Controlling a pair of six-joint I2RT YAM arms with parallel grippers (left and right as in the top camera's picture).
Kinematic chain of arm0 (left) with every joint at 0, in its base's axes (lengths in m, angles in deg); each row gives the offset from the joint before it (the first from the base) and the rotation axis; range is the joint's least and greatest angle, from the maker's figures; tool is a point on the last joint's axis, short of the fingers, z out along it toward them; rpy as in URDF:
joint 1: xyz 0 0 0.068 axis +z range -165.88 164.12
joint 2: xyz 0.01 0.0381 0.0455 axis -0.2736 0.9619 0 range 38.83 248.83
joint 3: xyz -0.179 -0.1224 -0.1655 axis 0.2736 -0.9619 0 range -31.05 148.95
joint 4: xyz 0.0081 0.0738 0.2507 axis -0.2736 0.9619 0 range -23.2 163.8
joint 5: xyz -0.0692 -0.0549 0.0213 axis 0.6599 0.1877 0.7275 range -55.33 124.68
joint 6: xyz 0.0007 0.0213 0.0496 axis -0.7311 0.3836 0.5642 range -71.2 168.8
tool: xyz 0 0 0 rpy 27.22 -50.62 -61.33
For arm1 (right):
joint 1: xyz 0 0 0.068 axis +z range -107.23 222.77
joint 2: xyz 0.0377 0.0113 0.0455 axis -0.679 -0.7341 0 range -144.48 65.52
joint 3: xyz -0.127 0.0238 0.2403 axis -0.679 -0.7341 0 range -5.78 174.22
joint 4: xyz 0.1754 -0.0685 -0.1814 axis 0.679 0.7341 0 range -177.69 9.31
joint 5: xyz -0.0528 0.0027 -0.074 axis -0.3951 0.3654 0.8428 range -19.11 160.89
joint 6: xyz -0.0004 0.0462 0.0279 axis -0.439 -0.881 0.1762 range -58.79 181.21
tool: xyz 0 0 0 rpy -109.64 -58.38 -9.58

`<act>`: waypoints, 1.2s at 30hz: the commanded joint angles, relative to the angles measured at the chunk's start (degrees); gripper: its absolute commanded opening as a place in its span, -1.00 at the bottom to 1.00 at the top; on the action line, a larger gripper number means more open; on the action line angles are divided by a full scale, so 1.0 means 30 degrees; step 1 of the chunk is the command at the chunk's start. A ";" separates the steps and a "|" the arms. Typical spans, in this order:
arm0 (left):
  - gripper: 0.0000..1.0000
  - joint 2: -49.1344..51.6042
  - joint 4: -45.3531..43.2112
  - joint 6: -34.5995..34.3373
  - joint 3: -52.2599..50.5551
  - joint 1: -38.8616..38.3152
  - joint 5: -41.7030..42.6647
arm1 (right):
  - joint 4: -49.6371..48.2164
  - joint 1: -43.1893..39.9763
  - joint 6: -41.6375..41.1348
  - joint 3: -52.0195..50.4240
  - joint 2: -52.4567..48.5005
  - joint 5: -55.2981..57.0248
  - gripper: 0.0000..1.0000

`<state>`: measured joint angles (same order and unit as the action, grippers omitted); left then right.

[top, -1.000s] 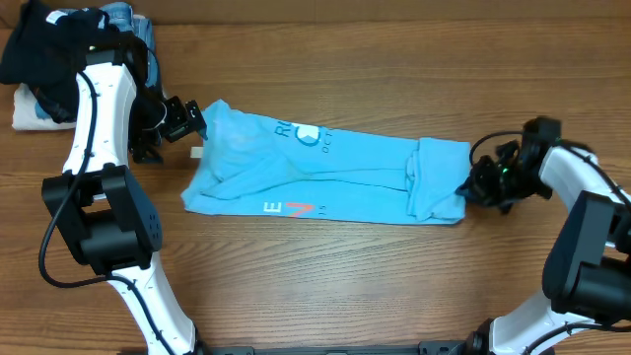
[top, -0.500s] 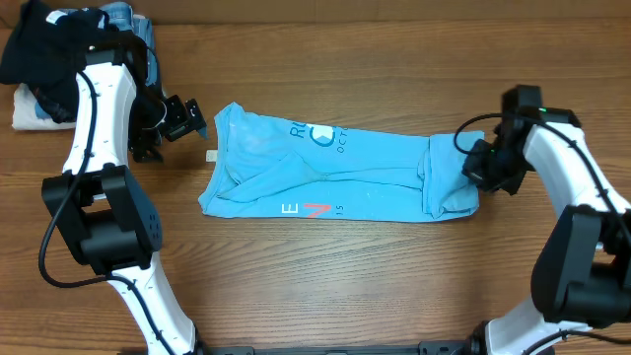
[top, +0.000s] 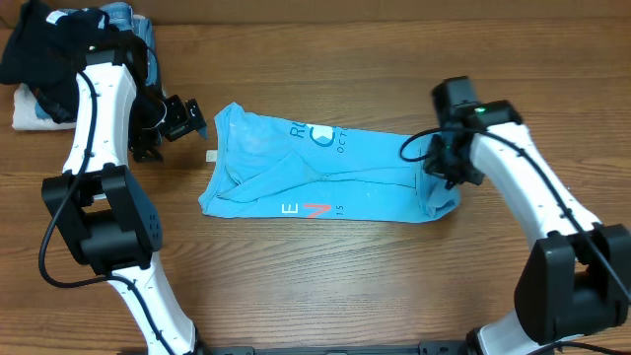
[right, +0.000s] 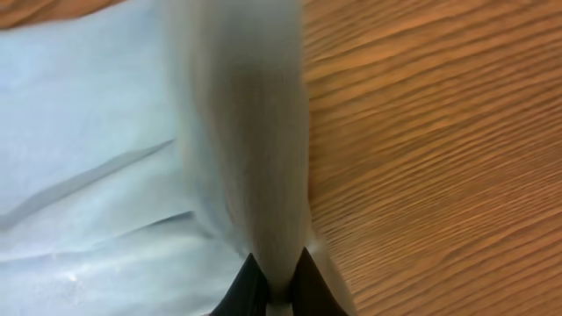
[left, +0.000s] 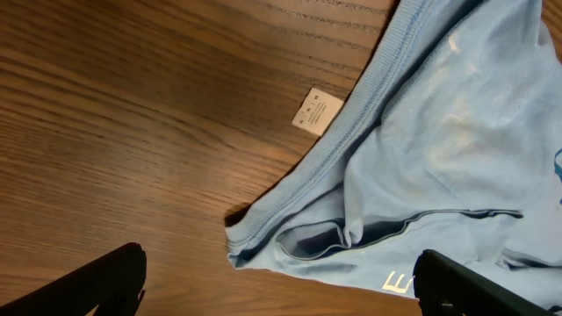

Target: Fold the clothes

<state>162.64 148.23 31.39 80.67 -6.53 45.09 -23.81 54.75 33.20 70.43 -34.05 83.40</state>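
Right claw inward with T-shirt edge

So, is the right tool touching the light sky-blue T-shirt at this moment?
Touching. The right wrist view shows the right tool pinched shut on a raised fold of the light sky-blue T-shirt, with fabric rising straight from between its fingertips.

Wooden table: blue T-shirt centre; dark garment pile far-left corner.
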 commanded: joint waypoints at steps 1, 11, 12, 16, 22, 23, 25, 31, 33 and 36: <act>1.00 -0.0189 -0.0022 0.0372 0.0022 -0.0131 -0.0095 | -0.0080 0.1333 -0.0765 0.0459 0.0503 0.1027 -0.92; 1.00 -0.0189 0.0000 0.0372 0.0022 -0.0131 -0.0095 | -0.0765 0.4138 -0.1843 0.0284 -0.0087 0.0954 -0.92; 1.00 -0.0189 0.0007 0.0372 0.0022 -0.0131 -0.0095 | -0.0831 0.4277 -0.2062 0.0284 -0.0204 0.0954 -0.92; 1.00 -0.0189 0.0066 0.0372 0.0022 -0.0131 -0.0095 | -0.1224 0.4488 -0.2266 0.0284 -0.1005 0.0095 -0.92; 1.00 -0.0189 0.0146 0.0372 0.0022 -0.0131 -0.0095 | -0.2266 0.4488 -0.2586 0.0284 -0.2069 -0.1785 -0.88; 1.00 -0.0189 0.0146 0.0372 0.0022 -0.0131 -0.0095 | -0.2441 0.4488 -0.2703 0.0284 -0.2186 -0.2470 -0.87; 1.00 -0.0189 0.0138 0.0372 0.0022 -0.0131 -0.0095 | -0.2885 0.4532 -0.2696 0.0284 -0.2237 -0.3803 -0.78; 1.00 -0.0182 0.0124 0.0372 0.0022 -0.0131 -0.0095 | -0.3621 0.4911 -0.2667 0.0335 -0.2229 -0.5901 -0.53; 1.00 -0.0182 0.0131 0.0372 0.0022 -0.0131 -0.0095 | -0.3351 0.4911 -0.2528 0.0619 -0.2222 -0.6207 -0.52; 1.00 -0.0182 0.0153 0.0379 0.0022 -0.0131 -0.0095 | -0.2055 0.4546 -0.2535 0.1632 -0.2193 -0.6084 -0.46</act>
<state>162.64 148.47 31.39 80.67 -6.53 45.09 -31.73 69.29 25.49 71.32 -40.58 67.08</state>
